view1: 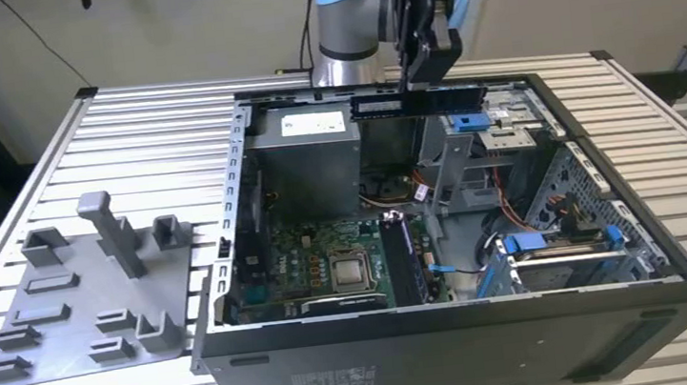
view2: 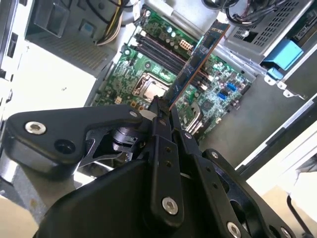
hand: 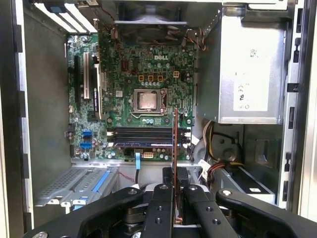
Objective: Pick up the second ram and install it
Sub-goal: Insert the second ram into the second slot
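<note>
Exterior view: the end effector [view1: 424, 83] is hanging over the far side of the open computer case [view1: 459, 319], which is lying on the slatted bench [view1: 143, 108]. It is gripping the second ram [view1: 449, 98], which is lying level and lengthwise, raised clear of the motherboard [view1: 324, 252] on the case floor. The grey holder tray [view1: 63, 318] is sitting on the bench just beside the case, at the exterior view's left.

Second wrist view: the end effector [view2: 163, 110] is clenching the middle of the second ram [view2: 198, 59]. The stick is reaching out from the fingertips over the motherboard [view2: 148, 69], passing close by the processor socket [view2: 151, 89].

First wrist view: the second ram [hand: 175, 144] is showing edge-on as a thin strip, pinched in the end effector [hand: 174, 196]. It is lining up across the memory slots [hand: 143, 135] below the processor socket [hand: 147, 100], with the power supply [hand: 252, 69] off to one side.
</note>
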Controlling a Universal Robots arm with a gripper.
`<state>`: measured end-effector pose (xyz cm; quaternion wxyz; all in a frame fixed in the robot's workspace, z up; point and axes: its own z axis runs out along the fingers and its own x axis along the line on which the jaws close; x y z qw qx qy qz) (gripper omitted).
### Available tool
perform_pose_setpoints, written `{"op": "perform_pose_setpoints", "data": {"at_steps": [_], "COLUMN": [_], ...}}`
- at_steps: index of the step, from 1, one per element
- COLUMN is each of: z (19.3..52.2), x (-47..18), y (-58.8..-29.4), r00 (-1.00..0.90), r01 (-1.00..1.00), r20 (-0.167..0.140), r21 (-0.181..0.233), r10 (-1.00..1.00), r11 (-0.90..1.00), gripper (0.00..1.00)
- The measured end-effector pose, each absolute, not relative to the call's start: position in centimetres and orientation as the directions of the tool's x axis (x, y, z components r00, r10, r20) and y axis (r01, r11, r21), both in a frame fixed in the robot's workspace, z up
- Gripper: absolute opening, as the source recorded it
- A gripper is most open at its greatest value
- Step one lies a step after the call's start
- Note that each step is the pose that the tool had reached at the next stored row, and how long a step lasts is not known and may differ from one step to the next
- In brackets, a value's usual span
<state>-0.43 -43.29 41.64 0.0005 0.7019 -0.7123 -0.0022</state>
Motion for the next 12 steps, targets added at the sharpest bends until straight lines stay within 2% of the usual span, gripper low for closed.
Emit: {"op": "perform_pose_setpoints", "data": {"at_steps": [12], "z": [41.61], "x": [-0.43], "y": [-43.29], "r00": [-0.062], "r01": [-0.998], "r20": [0.001], "r21": [-0.003], "r10": [-0.998], "r11": [0.062], "gripper": [0.14]}}
